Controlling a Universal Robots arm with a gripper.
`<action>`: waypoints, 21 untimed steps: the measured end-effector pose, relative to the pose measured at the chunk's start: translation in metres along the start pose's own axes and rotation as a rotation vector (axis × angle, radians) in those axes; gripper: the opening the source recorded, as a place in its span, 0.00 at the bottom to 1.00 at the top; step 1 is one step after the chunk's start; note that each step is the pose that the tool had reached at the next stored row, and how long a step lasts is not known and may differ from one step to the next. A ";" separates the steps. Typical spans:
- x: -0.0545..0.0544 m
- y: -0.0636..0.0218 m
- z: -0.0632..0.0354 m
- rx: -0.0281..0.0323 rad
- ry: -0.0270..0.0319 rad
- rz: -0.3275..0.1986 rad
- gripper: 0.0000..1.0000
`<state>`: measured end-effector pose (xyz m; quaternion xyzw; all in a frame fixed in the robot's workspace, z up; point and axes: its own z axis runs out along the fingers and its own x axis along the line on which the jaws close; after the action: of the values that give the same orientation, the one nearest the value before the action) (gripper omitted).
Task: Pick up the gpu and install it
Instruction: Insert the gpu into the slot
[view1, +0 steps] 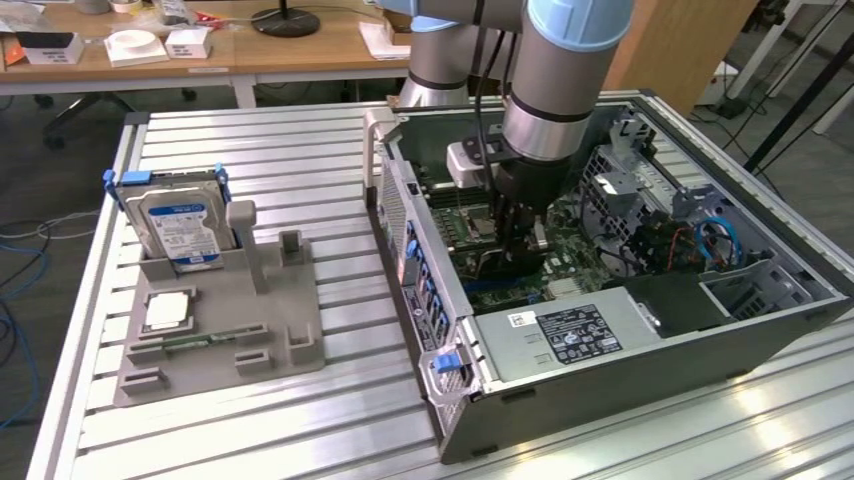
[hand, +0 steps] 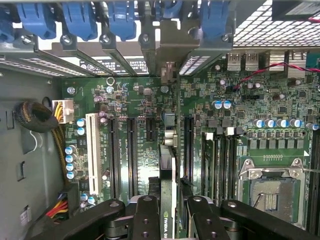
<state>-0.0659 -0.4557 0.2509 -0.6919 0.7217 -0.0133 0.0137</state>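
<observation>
Fingers (hand: 172, 220) clamp gpu (hand: 168, 195), edge-on above motherboard (hand: 280, 145) slots.

The lower end of the gpu (hand: 167, 200) is cut off by the wrist view's edge, and its seating in the slot is hidden. In the exterior view, the gripper (view1: 518, 232) is visible below the arm (view1: 561, 90). The print on the power supply label (view1: 577, 332) is too small to be read.

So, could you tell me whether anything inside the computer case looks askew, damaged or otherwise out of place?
Nothing stands out. The gripper holds the gpu upright on edge over the motherboard, running parallel with the long black slots. The processor socket stands empty. On the grey tray outside the case, the hard drive stands upright.
</observation>
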 end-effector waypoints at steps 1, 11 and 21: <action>0.000 0.0000 0.0006 0.0000 0.0000 0.000 0.26; 0.000 0.0003 0.0076 0.0002 -0.0004 0.000 0.26; 0.000 0.0004 0.0103 0.0001 0.0002 0.000 0.26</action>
<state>-0.0659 -0.4557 0.2407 -0.6919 0.7217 -0.0134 0.0137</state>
